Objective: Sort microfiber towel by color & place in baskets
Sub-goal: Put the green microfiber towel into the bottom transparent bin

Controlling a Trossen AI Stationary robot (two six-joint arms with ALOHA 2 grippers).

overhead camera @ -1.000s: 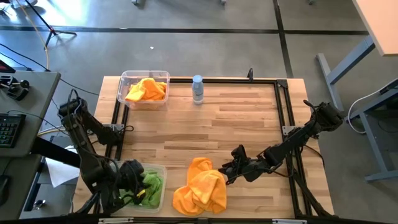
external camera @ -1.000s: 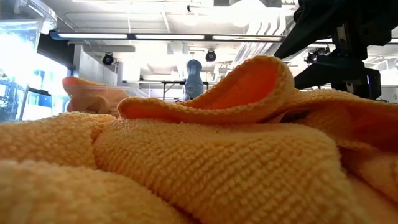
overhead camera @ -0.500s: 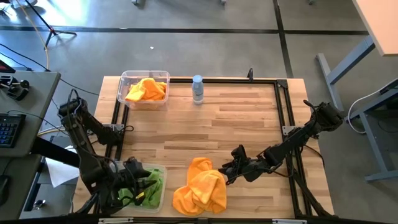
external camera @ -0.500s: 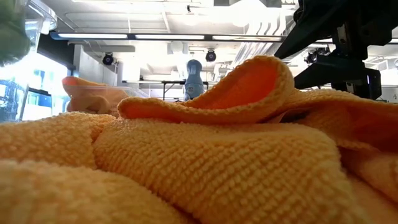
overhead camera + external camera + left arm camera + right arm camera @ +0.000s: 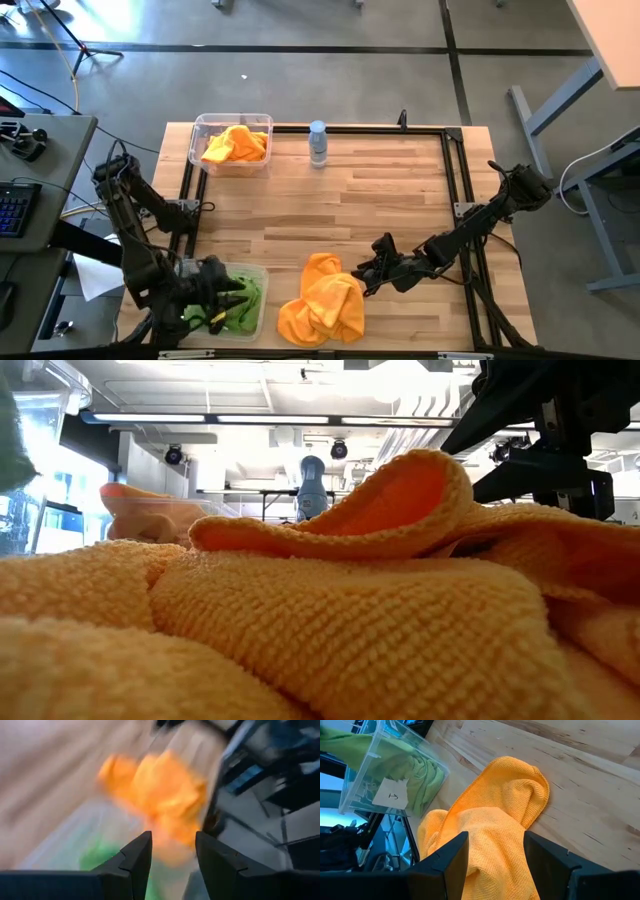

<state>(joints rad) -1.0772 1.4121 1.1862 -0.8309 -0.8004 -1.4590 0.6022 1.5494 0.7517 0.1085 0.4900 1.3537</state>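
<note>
we see our left gripper (image 5: 222, 296) over the near basket (image 5: 257, 272) at the table's front left corner, its fingers (image 5: 135, 857) parted with nothing between them. that basket holds the green towels (image 5: 243, 297); in the right wrist view they show through its clear wall (image 5: 395, 775), which carries a small white label (image 5: 390, 796). our right gripper (image 5: 371, 275) hovers a little above the table (image 5: 380, 200) just beside the orange pile (image 5: 322, 300), its fingers (image 5: 445, 857) spread wide and holding nothing, the pile (image 5: 490, 820) lying ahead of them. the pile is on the bare wood near the front edge, just right of the near basket. in the low view the orange cloth (image 5: 300, 610) fills most of the frame. the far basket (image 5: 205, 122) stands at the back left corner with an orange towel (image 5: 236, 144) in it. a small bottle (image 5: 318, 143) stands upright at the back edge, near that basket but apart from it.
</note>
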